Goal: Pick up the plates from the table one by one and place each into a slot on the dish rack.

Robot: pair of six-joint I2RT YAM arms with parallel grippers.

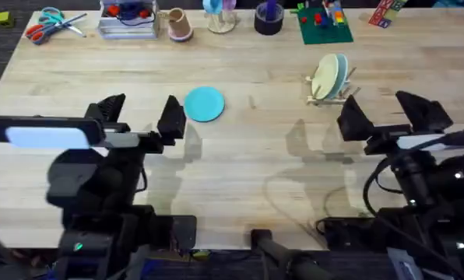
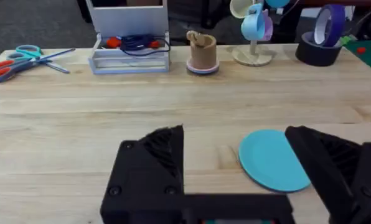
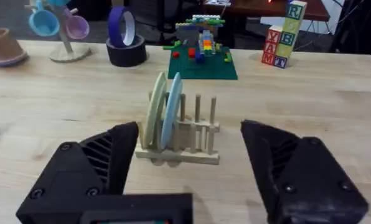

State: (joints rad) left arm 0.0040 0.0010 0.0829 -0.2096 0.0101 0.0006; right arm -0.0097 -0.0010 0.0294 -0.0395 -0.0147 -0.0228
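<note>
Turquoise plate (image 1: 205,103) lies flat on the table (image 1: 255,163), centre-left of the overhead frame, just past my left gripper (image 1: 142,117), whose jaws stand released and empty; one finger sits close beside the plate's rim; I judge a low approach could nudge it away, since a flat plate offers little edge to pinch. Right gripper (image 1: 384,115), jaws also spread, is in motion lower right of the dish rack (image 1: 329,92); the rack holds a cream plate (image 3: 155,118) and a pale blue plate (image 3: 171,117) upright in neighbouring slots, the remaining slots free; a careless insert might knock those two.
</note>
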